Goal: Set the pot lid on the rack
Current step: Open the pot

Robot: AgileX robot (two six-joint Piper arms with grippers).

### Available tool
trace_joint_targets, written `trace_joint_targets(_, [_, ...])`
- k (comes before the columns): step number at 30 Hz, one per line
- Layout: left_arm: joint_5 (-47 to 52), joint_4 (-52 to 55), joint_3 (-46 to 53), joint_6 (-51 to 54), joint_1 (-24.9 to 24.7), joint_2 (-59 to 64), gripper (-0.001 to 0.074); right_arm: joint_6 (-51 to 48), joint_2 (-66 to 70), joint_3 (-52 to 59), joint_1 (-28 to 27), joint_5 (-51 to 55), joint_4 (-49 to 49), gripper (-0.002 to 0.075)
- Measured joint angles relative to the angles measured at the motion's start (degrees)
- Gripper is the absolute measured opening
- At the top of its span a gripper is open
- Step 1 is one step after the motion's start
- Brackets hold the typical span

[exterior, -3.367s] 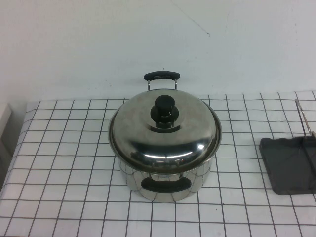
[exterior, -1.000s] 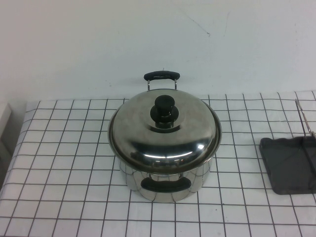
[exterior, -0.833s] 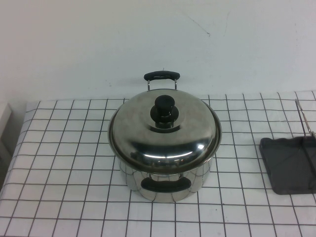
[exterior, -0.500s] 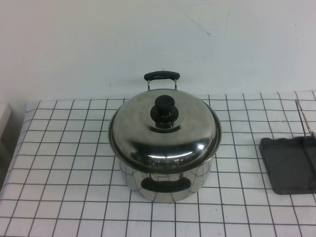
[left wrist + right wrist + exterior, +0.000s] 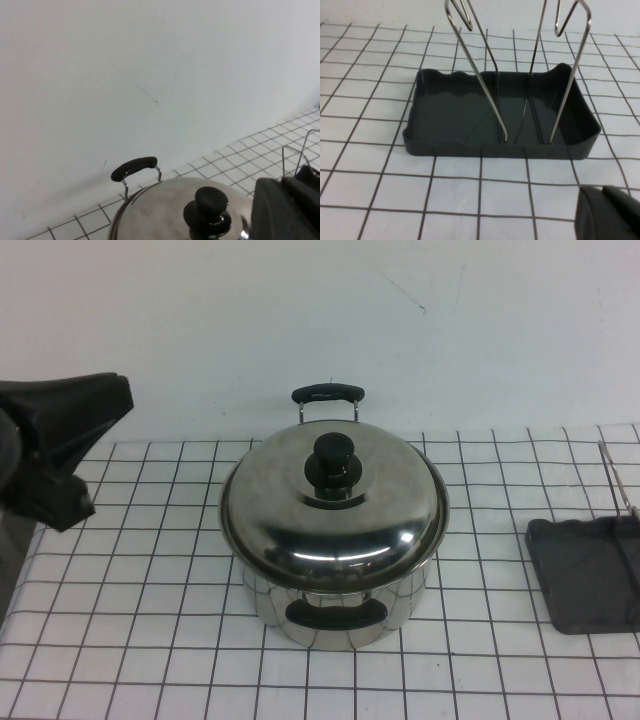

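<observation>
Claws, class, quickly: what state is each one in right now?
Left claw: at the table's left edge, left of the pot lid, holding nothing; open or closed cannot be told.
Right claw: near the rack; cannot be told.

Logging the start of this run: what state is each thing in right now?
pot lid: seated on the pot, knob up.
pot: upright, covered.
rack: empty, wires upright.
left gripper: raised at the table's left edge, apart from the lid.
right gripper: near the rack, holding nothing visible.

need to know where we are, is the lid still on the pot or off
On. The pot lid sits level on the pot; left gripper is off to its left, right gripper beside the rack.
</observation>
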Motion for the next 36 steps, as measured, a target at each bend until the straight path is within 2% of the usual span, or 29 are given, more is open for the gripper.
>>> trace_joint_targets(3, [0.7,-1.0,-1.3,3.4,-0.3,4.9,-0.0002,0.0,0.0,0.0,0.0,0.0,0.0,-0.0003])
trace_joint_targets(6, [-0.8,-1.9,-1.6,6.8,-3.1,8.1,-0.0002,0.0,0.0,0.0,0.0,0.0,0.0,-0.0003])
trace_joint_targets(9, [-6.3,-2.8,-1.8,9.6,-9.1,9.5,-0.0002,0.0,0.0,0.0,0.0,0.0,0.0,-0.0003])
trace_joint_targets(14, [-23.8,-4.4,-1.8,12.9,-21.4,10.7,-0.0002,0.0,0.0,0.0,0.0,0.0,0.0,-0.0003])
trace_joint_targets(17, [-32.9,-5.4,-1.8,13.1,-26.9,11.2,-0.0002,0.0,0.0,0.0,0.0,0.0,0.0,-0.0003])
trace_joint_targets(20, [-37.2,-5.7,-1.8,13.2,-30.7,11.8,-0.0002,0.0,0.0,0.0,0.0,0.0,0.0,-0.0003])
trace_joint_targets(24, [-38.3,-7.5,-1.8,13.2,-33.1,12.6,-0.0002,0.0,0.0,0.0,0.0,0.0,0.0,-0.0003])
trace_joint_targets(33, [-38.9,-10.7,-1.8,13.0,-33.5,14.3,-0.0002,0.0,0.0,0.0,0.0,0.0,0.0,-0.0003])
trace_joint_targets(36, [-39.1,-7.1,-1.8,7.6,-33.5,14.7,0.0002,0.0,0.0,0.0,0.1,0.0,0.0,-0.0003])
